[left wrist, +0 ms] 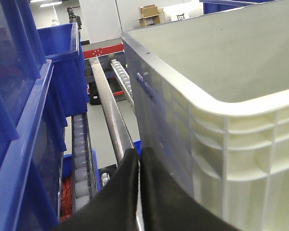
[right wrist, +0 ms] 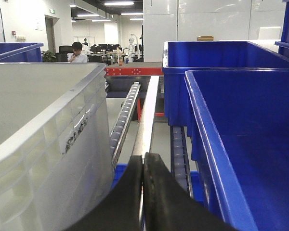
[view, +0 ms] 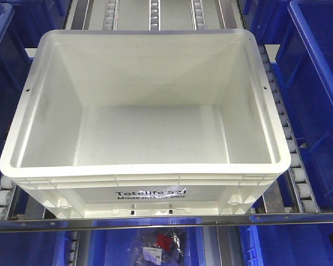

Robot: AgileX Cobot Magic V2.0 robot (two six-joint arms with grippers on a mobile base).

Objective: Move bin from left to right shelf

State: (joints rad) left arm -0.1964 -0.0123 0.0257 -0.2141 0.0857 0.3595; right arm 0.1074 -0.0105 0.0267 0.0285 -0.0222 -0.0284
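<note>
The bin (view: 150, 136), a large white tote with black print on its front wall, sits empty on the roller shelf and fills the front view. Only the tips of both grippers show in that view. In the left wrist view my left gripper (left wrist: 139, 156) is shut with nothing between its black fingers, just left of the bin's (left wrist: 241, 159) ribbed outer wall and over a metal rail (left wrist: 111, 115). In the right wrist view my right gripper (right wrist: 143, 159) is shut and empty too, beside the bin's (right wrist: 33, 96) other side wall, which lies to its left.
Blue bins flank the white one: left (view: 0, 83), right (view: 316, 100), and close by each wrist (left wrist: 19, 120) (right wrist: 241, 120). Roller tracks (view: 291, 149) run under the bin. A metal front bar (view: 166, 221) crosses below it, above a lower blue bin holding a bagged item (view: 164, 241).
</note>
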